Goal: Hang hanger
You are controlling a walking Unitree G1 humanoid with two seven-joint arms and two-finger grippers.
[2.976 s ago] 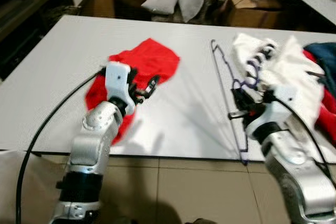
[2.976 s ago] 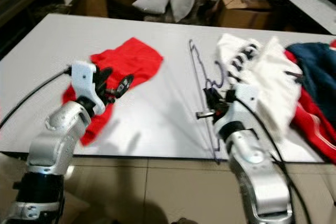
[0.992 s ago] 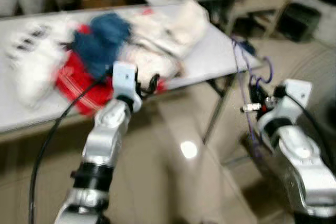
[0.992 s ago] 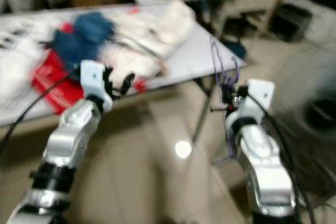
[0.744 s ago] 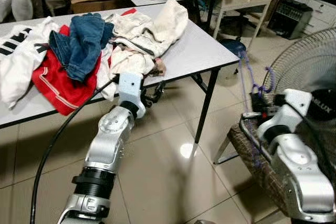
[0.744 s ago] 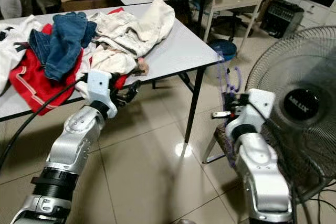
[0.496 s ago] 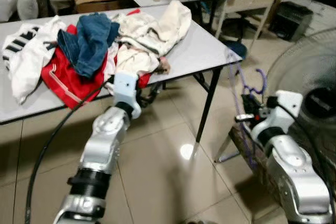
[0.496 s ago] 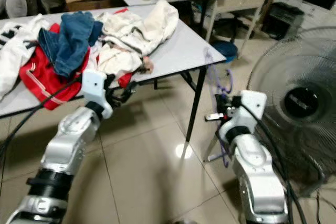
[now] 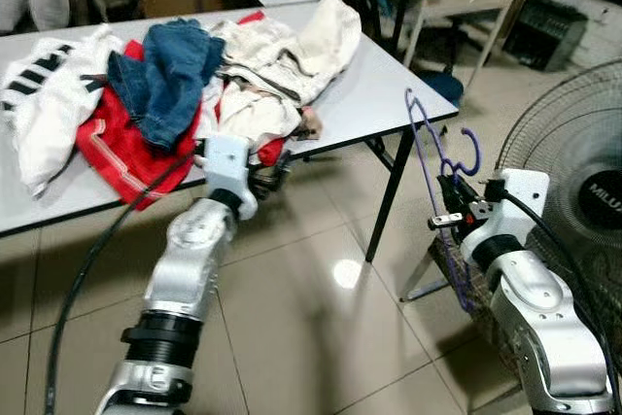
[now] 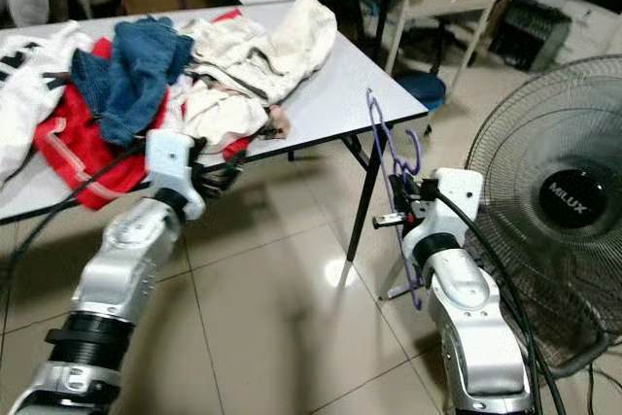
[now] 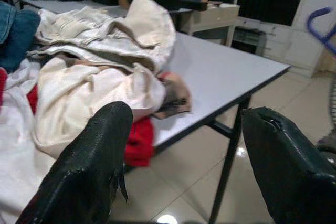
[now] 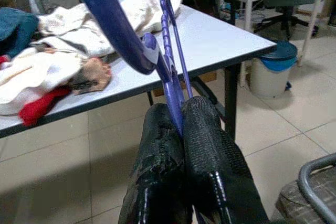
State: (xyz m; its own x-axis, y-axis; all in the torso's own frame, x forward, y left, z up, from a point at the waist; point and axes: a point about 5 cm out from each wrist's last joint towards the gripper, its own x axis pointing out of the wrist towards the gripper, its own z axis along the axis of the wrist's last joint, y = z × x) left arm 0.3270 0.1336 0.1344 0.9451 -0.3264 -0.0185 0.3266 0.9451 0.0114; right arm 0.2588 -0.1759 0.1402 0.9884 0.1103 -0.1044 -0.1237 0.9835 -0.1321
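Right gripper: the right gripper [image 12: 176, 129] is up in front of the robot on its right side, the two textured black fingers [image 12: 210, 156] pressed tight on the purple hanger [image 9: 434, 157], pinching the thin plastic frame close under the hook.
Hanger: slim purple plastic, glossy, long axis near upright and tilted a little; the hook curls at the top just above the gripper, and the frame runs both up past the fingers and down below the wrist toward the floor.
Left gripper: the left gripper [image 11: 181, 145] hangs forward near the table edge, fingers spread wide with nothing between them, so it is the right arm that carries the job.
Key relation: no rail or rod can be made out, so where the hook must go I cannot tell; the hook sits on the far, upper side of the pinch, so I'd judge the arm must lift and tip the hook over whatever takes it.
Chair: a woven seat [image 9: 457, 264] with a metal frame sits low, just beside the right arm.
Fan: a wire-cage standing fan [image 10: 554, 191] is on the right, close behind the hanger; snagging looks a risk.
Table: a smooth white table [image 9: 379, 94] on dark legs, piled with soft clothes [image 9: 165, 85], denim, red and cream.
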